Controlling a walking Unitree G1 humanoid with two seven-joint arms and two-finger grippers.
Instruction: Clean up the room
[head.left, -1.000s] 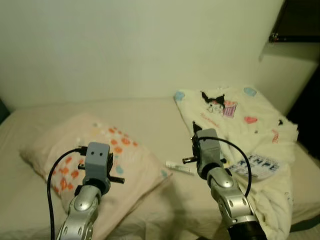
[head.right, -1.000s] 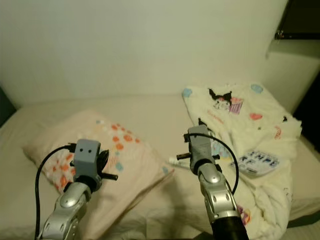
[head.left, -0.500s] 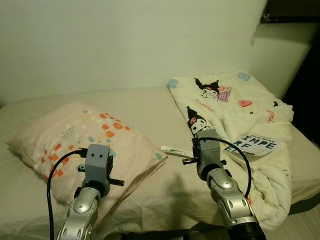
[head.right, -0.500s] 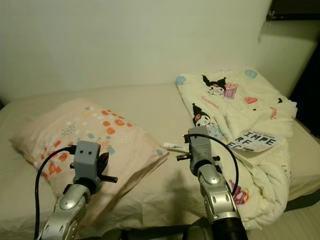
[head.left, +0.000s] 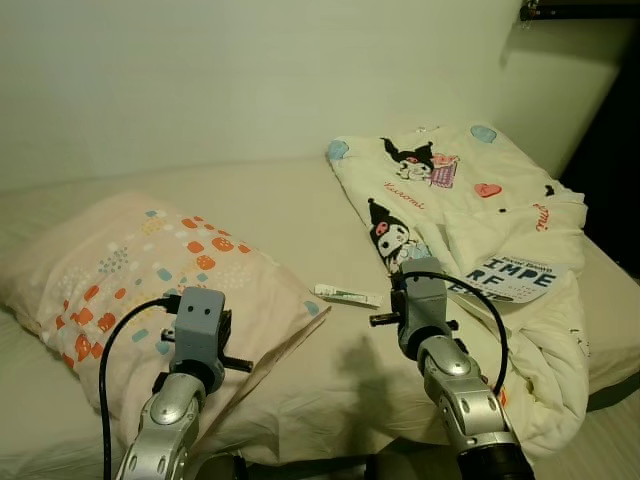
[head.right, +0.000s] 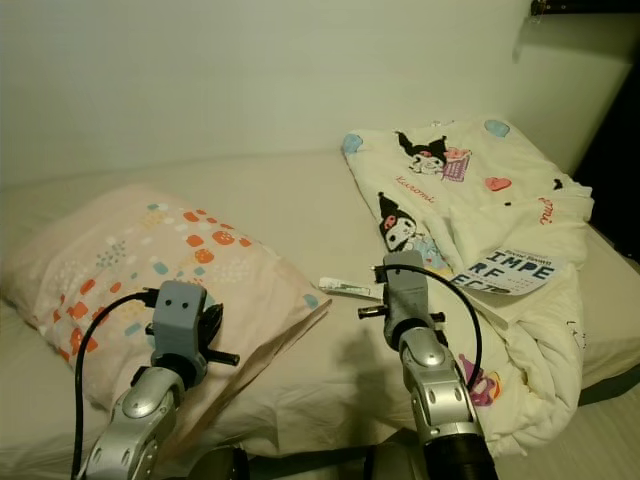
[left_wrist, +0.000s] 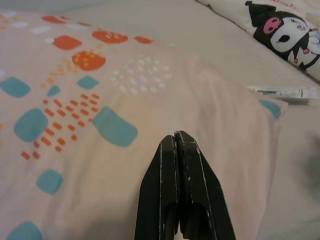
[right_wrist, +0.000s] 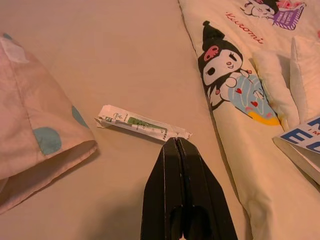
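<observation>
Left gripper (left_wrist: 176, 137) hovers over the patterned pillow (head.left: 130, 270), its 2 fingers pressed together, empty. A small white wrapper (right_wrist: 142, 125) lies on the bed sheet (head.left: 290, 215) between pillow and cartoon blanket (head.left: 470, 220). Right gripper (right_wrist: 177, 145), fingers also pressed together, points at the wrapper's near end.

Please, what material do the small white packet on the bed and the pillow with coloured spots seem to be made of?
The small white packet looks like thin plastic or foil film, slightly glossy, with crimped, wrinkled ends and green print; which of the two cannot be told. The pillow looks like soft matte woven cloth, probably cotton: it sags, folds at its edge and carries printed orange and teal patches.
</observation>
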